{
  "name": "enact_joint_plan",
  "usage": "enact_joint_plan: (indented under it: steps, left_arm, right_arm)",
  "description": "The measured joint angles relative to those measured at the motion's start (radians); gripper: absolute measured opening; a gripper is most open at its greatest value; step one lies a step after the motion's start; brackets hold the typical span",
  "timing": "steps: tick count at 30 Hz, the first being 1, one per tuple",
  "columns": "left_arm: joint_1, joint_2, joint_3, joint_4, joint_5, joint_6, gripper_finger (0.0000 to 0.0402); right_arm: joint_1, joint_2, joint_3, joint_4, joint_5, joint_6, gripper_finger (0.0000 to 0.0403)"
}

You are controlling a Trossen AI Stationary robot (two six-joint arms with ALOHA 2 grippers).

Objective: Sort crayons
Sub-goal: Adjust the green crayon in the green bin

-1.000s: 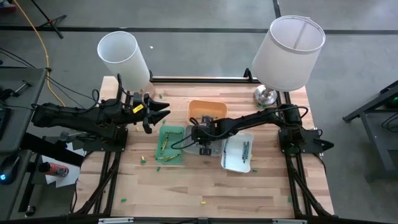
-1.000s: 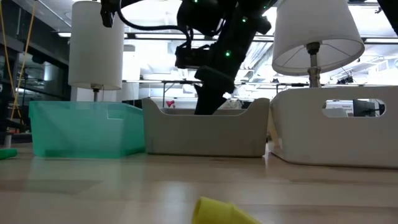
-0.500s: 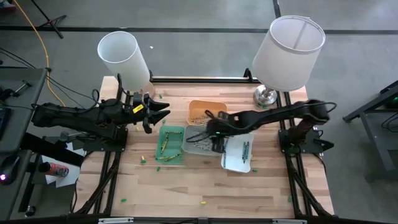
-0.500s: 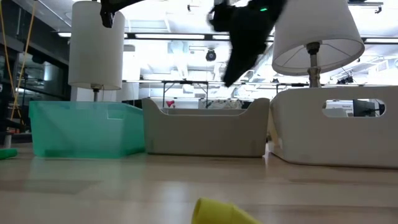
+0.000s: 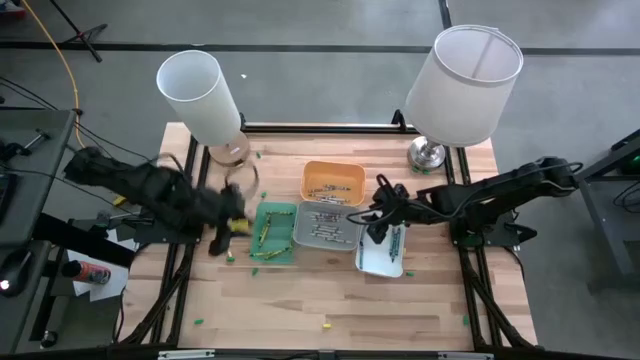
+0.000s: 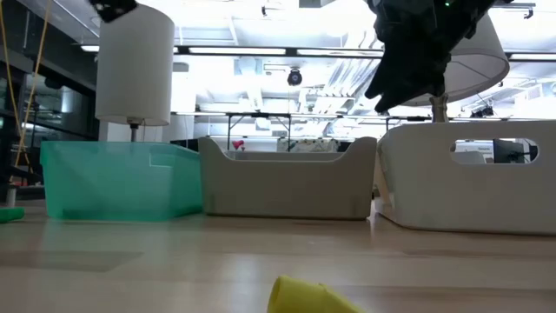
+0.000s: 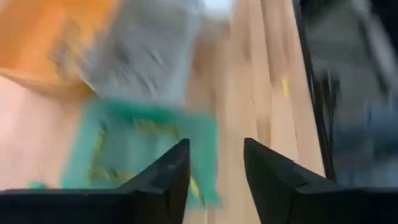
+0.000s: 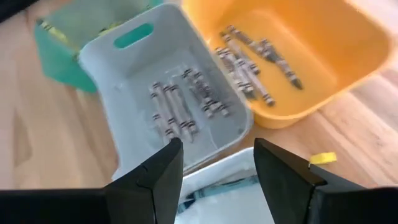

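Four small trays are grouped at the middle of the counter (image 5: 300, 290): a green tray (image 5: 273, 232) at 9 o'clock of the group, a grey tray (image 5: 322, 226) at the centre, an orange tray (image 5: 333, 181) at 12 o'clock and a white tray (image 5: 381, 248) at 3 o'clock. The crayons are already largely separated by colour: green and yellowish ones (image 5: 262, 232) lie in the green tray, grey-white ones (image 8: 180, 112) in the grey tray, a row of others (image 8: 249, 65) in the orange tray and dark teal ones (image 5: 394, 241) in the white tray. The trays stand close together, presumably so that each colour can be dropped with a short reach.

The right end effector (image 5: 378, 217) is held above the gap between the grey and white trays; in the right wrist view its fingers are seen parted with nothing between them, so it is judged released. The left end effector (image 5: 222, 226) is placed just at 9 o'clock of the green tray, its fingers apart and empty in the left wrist view, probably for the loose green bits (image 5: 228, 256) lying near that tray. Stray pieces are also left toward 6 o'clock, among them a yellow one (image 5: 325, 325) and a green one (image 5: 198, 322).
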Motion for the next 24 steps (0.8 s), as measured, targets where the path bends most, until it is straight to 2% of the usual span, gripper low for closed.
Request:
enact_joint_plan:
  steps: [3,7,11,16,21,24]
  left_arm:
    - [-0.143,0.066,0.005,-0.109,0.003,-0.021,0.0099]
    - [-0.317,0.146,-0.050,-0.119,0.003,-0.080,0.0019]
    - [-0.420,0.227,-0.124,-0.050,-0.051,-0.135,0.0009]
    - [-0.445,0.316,-0.198,0.017,-0.101,-0.113,0.0002]
    - [-0.419,0.376,-0.208,0.027,-0.195,-0.048,0.0001]
    - [-0.392,0.395,-0.208,0.024,-0.192,0.009,0.0000]
  right_arm:
    - [0.000,-0.009,-0.002,0.001,0.028,0.004,0.0190]
    - [0.000,-0.010,-0.003,0.000,0.036,0.000,0.0190]
    - [0.000,-0.009,-0.003,0.000,0.042,-0.022,0.0190]
    - [-0.004,-0.009,-0.003,-0.005,0.051,-0.023,0.0190]
    - [-0.004,-0.009,-0.003,-0.005,0.051,-0.023,0.0190]
    - [-0.004,-0.009,-0.003,-0.006,0.051,-0.023,0.0190]
